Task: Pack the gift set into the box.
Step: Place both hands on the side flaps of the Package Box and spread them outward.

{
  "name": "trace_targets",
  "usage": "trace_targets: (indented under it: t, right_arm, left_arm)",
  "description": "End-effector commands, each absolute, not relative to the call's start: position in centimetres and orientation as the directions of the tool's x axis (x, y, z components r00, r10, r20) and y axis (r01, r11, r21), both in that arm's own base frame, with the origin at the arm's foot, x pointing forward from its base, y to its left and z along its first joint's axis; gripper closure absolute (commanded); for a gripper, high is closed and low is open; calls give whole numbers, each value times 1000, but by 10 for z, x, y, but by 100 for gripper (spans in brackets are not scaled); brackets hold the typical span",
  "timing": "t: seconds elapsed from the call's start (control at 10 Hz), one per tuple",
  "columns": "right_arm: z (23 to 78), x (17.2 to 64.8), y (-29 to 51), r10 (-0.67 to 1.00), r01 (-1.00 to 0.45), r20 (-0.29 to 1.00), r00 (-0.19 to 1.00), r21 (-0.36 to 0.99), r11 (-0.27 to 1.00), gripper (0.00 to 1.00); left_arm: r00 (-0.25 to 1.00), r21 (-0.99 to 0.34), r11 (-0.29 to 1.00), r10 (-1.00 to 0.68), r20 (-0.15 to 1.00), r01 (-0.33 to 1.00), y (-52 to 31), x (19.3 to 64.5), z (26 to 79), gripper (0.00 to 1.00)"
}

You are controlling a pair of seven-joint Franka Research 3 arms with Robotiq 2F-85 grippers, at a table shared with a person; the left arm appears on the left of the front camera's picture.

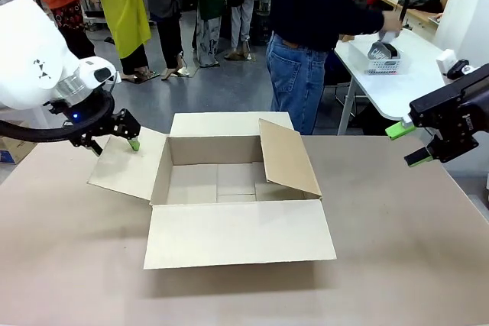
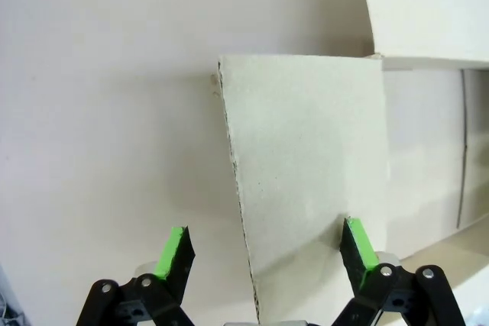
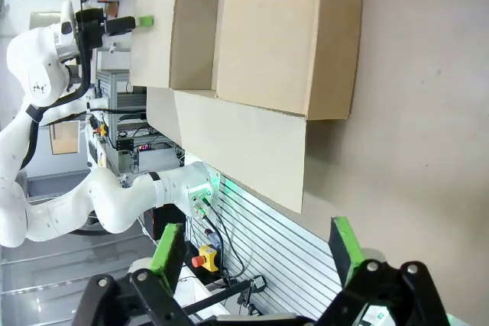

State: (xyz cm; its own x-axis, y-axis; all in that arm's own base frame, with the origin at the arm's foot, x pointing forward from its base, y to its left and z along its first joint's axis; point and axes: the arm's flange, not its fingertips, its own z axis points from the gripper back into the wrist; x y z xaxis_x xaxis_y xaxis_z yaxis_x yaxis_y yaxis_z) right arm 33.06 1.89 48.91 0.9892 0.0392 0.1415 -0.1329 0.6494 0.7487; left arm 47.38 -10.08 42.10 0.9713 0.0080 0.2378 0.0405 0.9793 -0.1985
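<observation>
Front view: the box [image 1: 229, 188] is sitting open in the middle of the brown table [image 1: 412, 265], three flaps spread and the right one leaning inward over the opening. The left gripper [image 1: 114, 145] is hanging at the left flap. The right gripper [image 1: 408, 144] is hanging wide open beyond the box's right side. Across the table, a person's hand [image 1: 391, 22] is reaching over the white basket [image 1: 383, 59] of the gift set, which is resting on a white side table [image 1: 412, 85].

Left wrist view: the left gripper [image 2: 266, 248] is spread wide, with the edge of the box [image 2: 306, 166] flap lying between its fingers.

Right wrist view: the right gripper [image 3: 257, 243] is spread wide with nothing between its fingers, well apart from the box [image 3: 283, 36].
</observation>
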Motion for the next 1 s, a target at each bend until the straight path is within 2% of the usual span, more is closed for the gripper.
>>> trace_targets:
  t: [0.0,0.1,0.2,0.3,0.4,0.5,0.7,0.8,0.9]
  right_arm:
    - [488,329,19,46,-142,146,988,755,640,0]
    - [489,331,19,39,-133,142,989,749,649,0]
    - [497,344,55,-22,-98,169,985,665,740,0]
    - [508,362,118,21,-126,197,980,542,831,0]
    - [514,379,188,70,-136,167,983,424,895,0]
    - [510,387,253,53,-92,155,987,252,963,0]
    - [483,394,344,97,-108,168,981,58,992,0]
    - [478,398,347,70,-74,203,977,11,997,0]
    - [486,347,336,160,-216,233,959,236,947,0]
  left_arm:
    - [966,-137,991,36,255,-1,-115,471,433,0]
    - [966,-137,991,36,255,-1,-115,471,433,0]
    - [966,-137,991,36,255,-1,-115,471,433,0]
    - [966,-137,991,36,255,-1,-115,471,433,0]
    - [966,-137,991,36,255,-1,-115,471,433,0]
    - [966,-137,991,36,255,-1,-115,471,433,0]
    - [966,-137,991,36,255,-1,-115,471,433,0]
    - [966,-137,991,36,255,-1,-115,471,433,0]
    - [966,-137,991,36,255,-1,-115,471,433,0]
